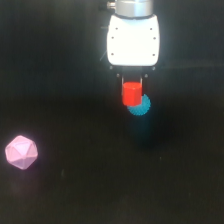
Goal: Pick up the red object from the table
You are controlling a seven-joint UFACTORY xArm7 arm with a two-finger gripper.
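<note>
Gripper point(132, 86) clamped on the red object point(132, 93) – lift step, I judge – next calls for rising clear of cyan spiky ball point(141, 106).

The small red cylinder point(132, 93) is sitting upper centre, overlapping the cyan spiky ball point(141, 106); the pink polyhedron point(21, 152) is lying lower left on the black table point(90, 195).

the red object point(132, 93) hides part of the cyan spiky ball point(141, 106); the fingers point(120, 81) are dark, barely discernible.
</note>
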